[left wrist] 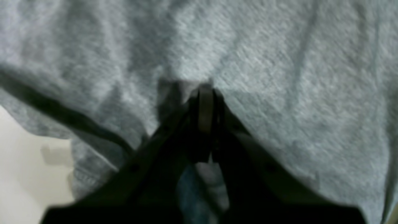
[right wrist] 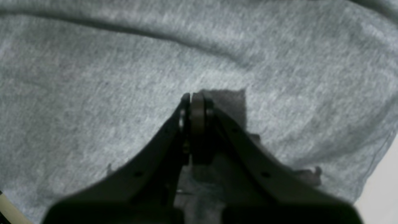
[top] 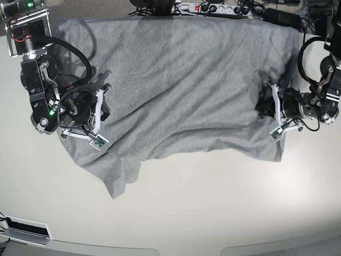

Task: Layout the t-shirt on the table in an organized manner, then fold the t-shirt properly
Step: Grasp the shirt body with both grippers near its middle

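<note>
T-shirt [top: 181, 85] long axis runs left-right across table [top: 213, 213]; my left gripper [top: 265, 104] and right gripper [top: 102, 109] both clamped shut on cloth.

T-shirt [top: 181, 90]: heather-grey cotton, short-sleeved, plain side up with no lettering showing. It lay spread wide across the far half of the table [top: 213, 213], reaching the far edge, body running side to side. Long shallow creases crossed it diagonally. One sleeve or corner flap trailed off the near left edge toward the front. The near hem ran unevenly, rising toward the middle. Both side edges were bunched.

Table: glossy off-white top, curved near edge, bare across its near half.
</note>
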Motion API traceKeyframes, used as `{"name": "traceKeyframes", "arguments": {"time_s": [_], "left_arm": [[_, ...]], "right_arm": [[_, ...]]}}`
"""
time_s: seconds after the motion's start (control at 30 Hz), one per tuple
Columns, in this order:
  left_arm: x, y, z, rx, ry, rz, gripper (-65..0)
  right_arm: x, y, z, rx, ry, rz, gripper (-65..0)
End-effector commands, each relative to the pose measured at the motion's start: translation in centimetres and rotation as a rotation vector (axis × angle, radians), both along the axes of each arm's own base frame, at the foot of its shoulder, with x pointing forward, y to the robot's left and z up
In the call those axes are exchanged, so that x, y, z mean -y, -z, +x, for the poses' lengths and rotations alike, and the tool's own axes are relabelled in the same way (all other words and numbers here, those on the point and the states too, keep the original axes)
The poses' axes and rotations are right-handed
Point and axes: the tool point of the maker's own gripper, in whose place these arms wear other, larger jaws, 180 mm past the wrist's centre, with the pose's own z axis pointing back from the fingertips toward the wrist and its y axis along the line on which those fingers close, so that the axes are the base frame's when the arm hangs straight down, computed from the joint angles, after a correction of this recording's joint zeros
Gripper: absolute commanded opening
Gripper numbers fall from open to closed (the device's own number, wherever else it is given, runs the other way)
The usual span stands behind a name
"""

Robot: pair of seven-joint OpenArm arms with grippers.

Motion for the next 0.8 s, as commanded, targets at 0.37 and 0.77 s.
{"name": "traceKeyframes", "arguments": {"time_s": [0.37, 0.77], "left_arm": [[-8.1, 0.3, 2.4, 0.065, -0.161, 0.317, -65.0], [-3.1, -0.8, 1.2, -0.094, -0.078, 0.062, -65.0]], "right_arm": [[0.3, -1.2, 1.3, 0.037, 0.006, 0.005, -65.0], [-2.0, -0.3, -1.1, -0.007, -0.03, 0.124, -65.0]]}}
